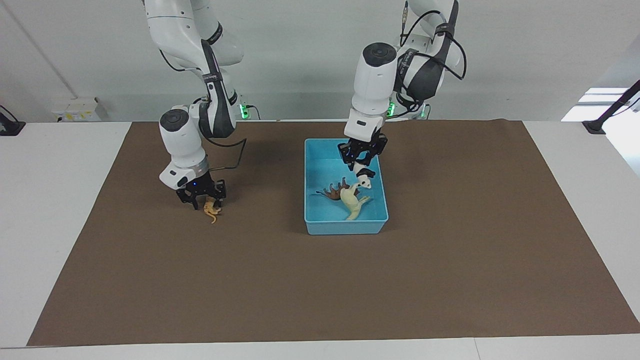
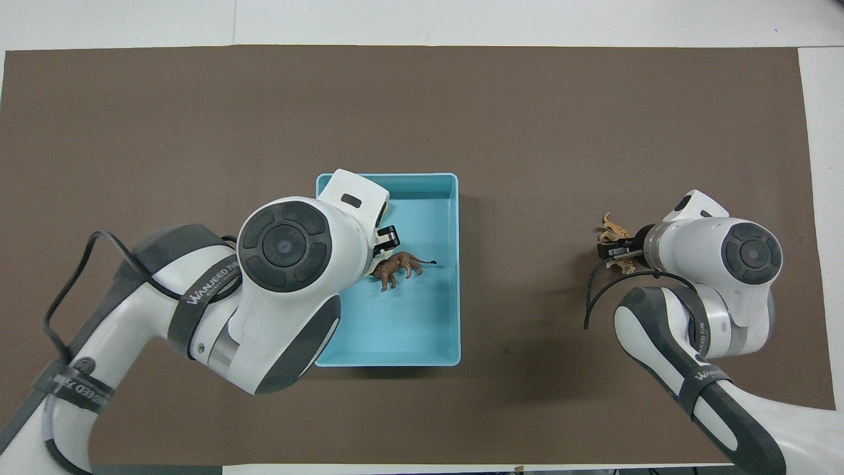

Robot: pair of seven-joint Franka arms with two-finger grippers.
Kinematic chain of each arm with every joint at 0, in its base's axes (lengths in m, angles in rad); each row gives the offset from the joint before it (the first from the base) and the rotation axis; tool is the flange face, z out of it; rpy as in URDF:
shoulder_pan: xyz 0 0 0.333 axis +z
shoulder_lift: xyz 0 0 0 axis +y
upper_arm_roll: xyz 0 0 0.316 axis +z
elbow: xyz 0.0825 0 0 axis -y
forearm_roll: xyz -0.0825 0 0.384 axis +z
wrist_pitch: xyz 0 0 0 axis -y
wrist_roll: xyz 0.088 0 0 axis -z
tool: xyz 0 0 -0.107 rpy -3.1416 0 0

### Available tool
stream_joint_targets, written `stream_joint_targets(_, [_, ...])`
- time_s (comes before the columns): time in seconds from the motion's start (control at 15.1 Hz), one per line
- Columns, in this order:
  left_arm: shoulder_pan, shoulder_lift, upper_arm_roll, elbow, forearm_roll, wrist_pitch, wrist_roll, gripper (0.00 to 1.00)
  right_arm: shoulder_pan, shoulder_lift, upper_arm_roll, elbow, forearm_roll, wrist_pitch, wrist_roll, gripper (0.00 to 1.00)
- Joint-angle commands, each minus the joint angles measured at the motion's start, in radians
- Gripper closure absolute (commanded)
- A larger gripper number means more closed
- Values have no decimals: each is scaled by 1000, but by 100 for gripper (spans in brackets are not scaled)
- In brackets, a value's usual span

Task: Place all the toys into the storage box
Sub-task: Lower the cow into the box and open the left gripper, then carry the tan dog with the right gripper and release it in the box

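Brown mat point(image 1: 320, 280) underlies all. Blue box point(image 1: 312, 200) holds lion point(image 1: 332, 192) and cream animal point(image 1: 354, 202) (panda point(image 1: 364, 178) at lion's 2 o'clock, facing view). Left gripper point(image 1: 361, 164) holds panda; right gripper point(image 1: 205, 200) clasps tiger point(image 1: 212, 211).

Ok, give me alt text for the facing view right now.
Left gripper hangs over the light-blue storage box with the panda held in its fingertips, above the cream long-necked toy and brown lion lying inside. Right gripper is down at the orange tiger on the brown mat, toward the right arm's end.
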Motion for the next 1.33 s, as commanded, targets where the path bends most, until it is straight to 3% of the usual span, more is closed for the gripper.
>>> stream_joint_targets(0.0, [-20, -7, 21, -39, -13, 46, -5, 0, -11, -30, 9, -21, 7, 13, -36, 100])
stream_joint_targets(0.27, [0, -22, 30, -12, -13, -43, 6, 0, 0, -21, 9, 27, 7, -22, -40, 100])
stream_joint_targets(0.4, [98, -53, 33, 29, -12, -132, 85, 0, 15, -18, 9, 109, 7, -126, -36, 100])
stream_joint_targets(0.6, [279, -90, 38, 141, -12, -322, 381, 0, 70, 1, 14, 330, 7, -385, 51, 100])
stream_joint_targets(0.8, [408, -88, 38, 261, -10, -489, 619, 0, 217, 76, 18, 604, 11, -600, 275, 100])
stream_joint_targets(1.0, [474, -88, 38, 286, -12, -551, 774, 0, 378, 120, 18, 732, 43, -622, 479, 100])
stream_joint_targets(1.26, [479, -49, 38, 335, -10, -559, 777, 0, 546, 140, 18, 716, 66, -564, 579, 100])
